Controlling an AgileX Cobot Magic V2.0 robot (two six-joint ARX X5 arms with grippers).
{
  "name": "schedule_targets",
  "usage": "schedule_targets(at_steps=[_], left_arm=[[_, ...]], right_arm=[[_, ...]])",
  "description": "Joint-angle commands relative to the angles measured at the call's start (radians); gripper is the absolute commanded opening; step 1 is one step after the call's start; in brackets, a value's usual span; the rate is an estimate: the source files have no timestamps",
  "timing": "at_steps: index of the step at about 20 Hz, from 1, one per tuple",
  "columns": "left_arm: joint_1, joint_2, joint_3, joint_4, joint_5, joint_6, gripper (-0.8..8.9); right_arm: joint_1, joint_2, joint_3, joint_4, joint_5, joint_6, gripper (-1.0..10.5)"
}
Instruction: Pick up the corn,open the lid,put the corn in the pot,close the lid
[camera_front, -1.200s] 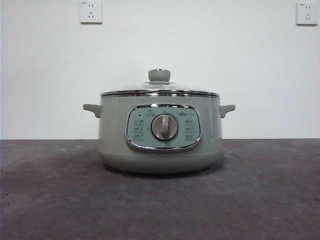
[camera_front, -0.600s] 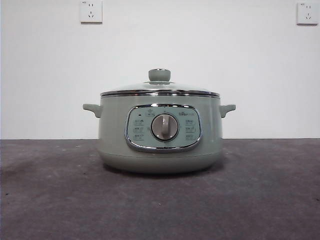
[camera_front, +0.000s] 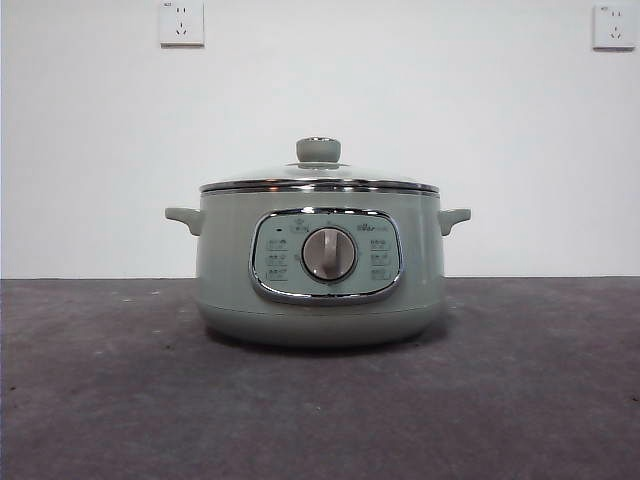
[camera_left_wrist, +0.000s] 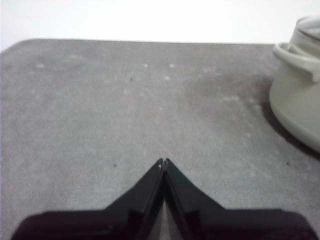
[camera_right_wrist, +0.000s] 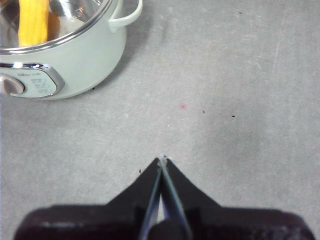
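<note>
The pale green pot stands in the middle of the table with the glass lid closed on it. In the right wrist view the yellow corn lies inside the pot, seen through the lid. My left gripper is shut and empty above the bare table, with the pot off to one side. My right gripper is shut and empty above the table, away from the pot. Neither arm shows in the front view.
The grey table spreads around the pot. A white wall with two sockets stands behind. A small pink speck lies on the table in the right wrist view.
</note>
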Motion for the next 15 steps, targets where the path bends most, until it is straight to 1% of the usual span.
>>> schedule_targets(at_steps=[1,3,7,15], left_arm=[[0.005,-0.038,-0.010,0.008,-0.003,-0.009,-0.01],[0.005,-0.037,-0.010,0.005,-0.003,0.003,-0.01],[0.005,-0.037,-0.010,0.005,0.000,0.103,-0.01],[0.005,-0.017,-0.010,0.007,0.008,0.106,-0.01]], right_arm=[[0.001,0.000,-0.011,0.006,0.001,0.005,0.0],[0.001,0.000,-0.011,0.006,0.001,0.005,0.0],[0.001,0.000,-0.011,0.006,0.001,0.005,0.0],[0.001,0.000,-0.011,0.006,0.001,0.005,0.0]])
